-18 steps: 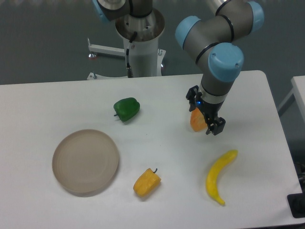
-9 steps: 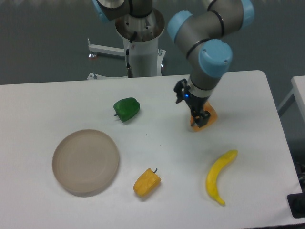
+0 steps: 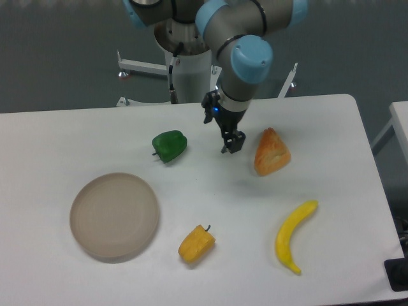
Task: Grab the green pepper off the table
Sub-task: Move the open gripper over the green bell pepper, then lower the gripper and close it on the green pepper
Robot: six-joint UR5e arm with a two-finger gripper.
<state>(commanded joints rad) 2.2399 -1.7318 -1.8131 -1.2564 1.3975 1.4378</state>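
Observation:
The green pepper [image 3: 169, 146] lies on the white table [image 3: 76, 140], left of centre, with its stem pointing left. My gripper [image 3: 221, 129] hangs above the table to the right of the pepper, about a pepper's width away. Its two dark fingers are apart and hold nothing.
An orange wedge-shaped piece [image 3: 271, 152] lies right of the gripper. A yellow-orange pepper [image 3: 196, 244] lies near the front. A banana [image 3: 292, 235] lies at the front right. A round beige plate [image 3: 115, 215] sits at the front left. The robot base [image 3: 189, 64] stands behind the table.
The arm has swung left, from over the orange piece to a spot beside the green pepper. The orange piece now lies uncovered. The other objects have not moved.

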